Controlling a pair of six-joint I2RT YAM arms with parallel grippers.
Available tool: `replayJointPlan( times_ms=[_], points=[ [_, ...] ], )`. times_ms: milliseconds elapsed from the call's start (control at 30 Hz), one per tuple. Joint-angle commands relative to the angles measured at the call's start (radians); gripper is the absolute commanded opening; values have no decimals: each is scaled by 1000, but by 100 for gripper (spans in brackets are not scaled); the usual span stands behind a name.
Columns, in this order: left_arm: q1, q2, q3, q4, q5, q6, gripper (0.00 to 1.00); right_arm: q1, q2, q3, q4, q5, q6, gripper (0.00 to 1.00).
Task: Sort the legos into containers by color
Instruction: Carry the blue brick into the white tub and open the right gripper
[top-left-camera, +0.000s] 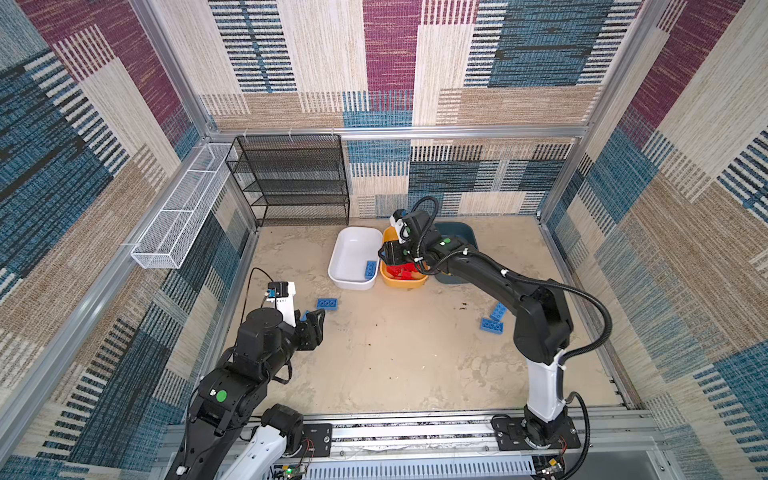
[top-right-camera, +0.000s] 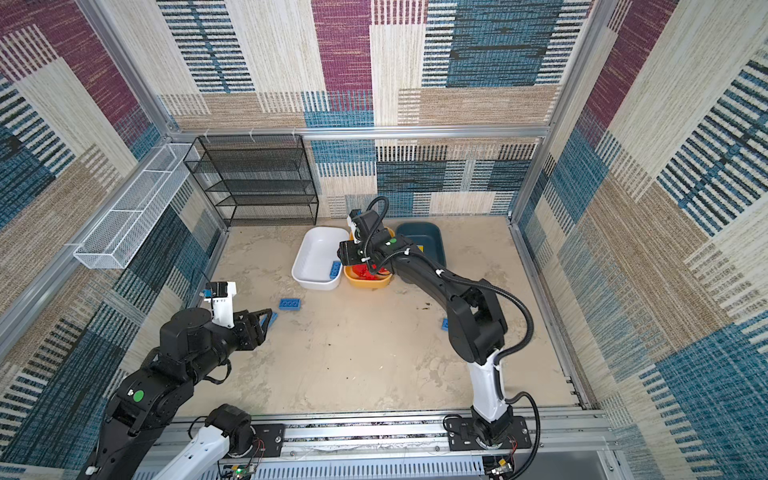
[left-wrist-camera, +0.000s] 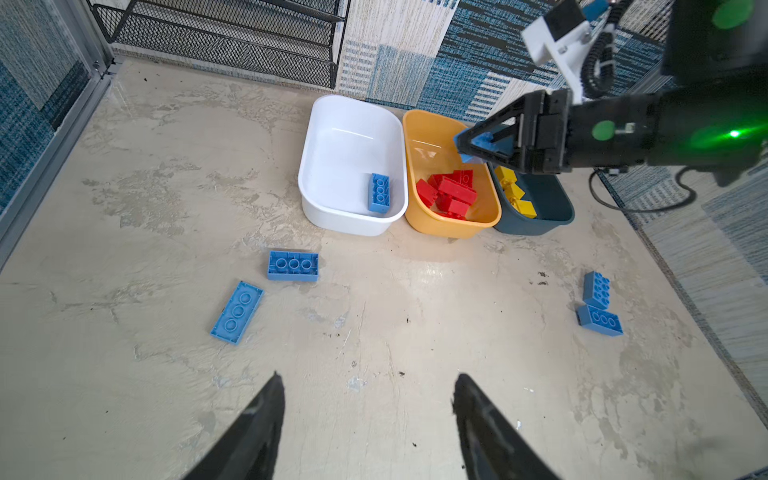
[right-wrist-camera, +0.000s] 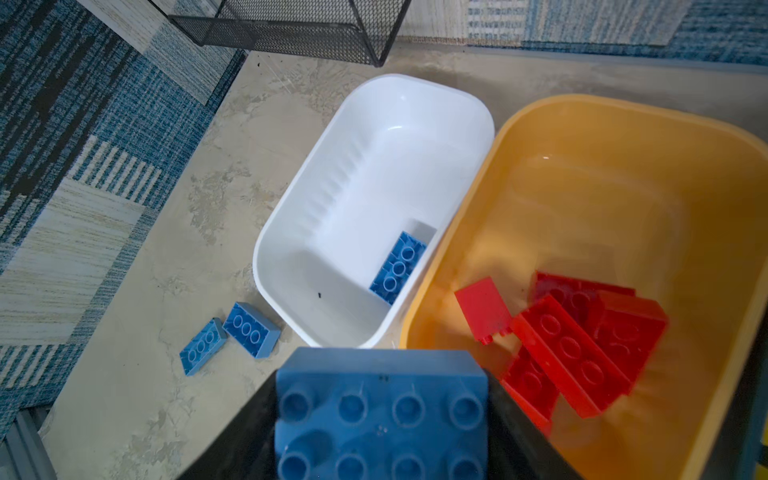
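Jaws of the right gripper (left-wrist-camera: 469, 145) are clamping a blue lego (right-wrist-camera: 380, 411) above the yellow-orange tub (right-wrist-camera: 582, 104), which is holding red legos (left-wrist-camera: 453, 191), between the white tub (left-wrist-camera: 316, 124) and the teal tub (left-wrist-camera: 540, 224) at the surface's back edge. The left gripper (left-wrist-camera: 365, 386) is hovering spread wide and empty near the left edge, two loose blue legos (left-wrist-camera: 293, 266) lying just ahead.

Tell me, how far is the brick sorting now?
Done: red bricks lie in the yellow-orange tub, yellow bricks in the teal tub, one blue brick in the white tub. In hand: the right gripper holds a second blue brick above the tubs. Left: four blue bricks on the table.
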Motion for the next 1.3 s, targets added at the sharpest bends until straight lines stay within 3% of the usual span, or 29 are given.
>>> replayJointPlan(
  times_ms=[0, 300, 400, 567, 833, 1000, 1100, 1267],
  points=[
    [4, 10, 1, 2, 36, -1, 65, 13, 104, 144, -68, 0, -33, 56],
    [11, 20, 6, 0, 64, 5, 65, 30, 515, 744, -278, -22, -38, 56],
    [10, 22, 6, -1, 59, 6, 65, 30, 573, 812, -278, -30, -35, 56],
    [7, 30, 8, -4, 58, 6, 65, 29, 536, 691, -172, -27, -36, 66],
    [13, 66, 6, -6, 58, 4, 70, 30, 522, 697, -175, -32, -59, 86],
    [41, 106, 4, -9, 54, 3, 73, 30, 445, 644, -153, -32, -73, 89],
    [57, 141, 7, -12, 33, 2, 73, 29, 326, 514, -93, -26, -76, 90],
    [62, 199, 13, -15, 16, 5, 82, 30, 23, 115, 119, -38, -83, 95]
  ],
)
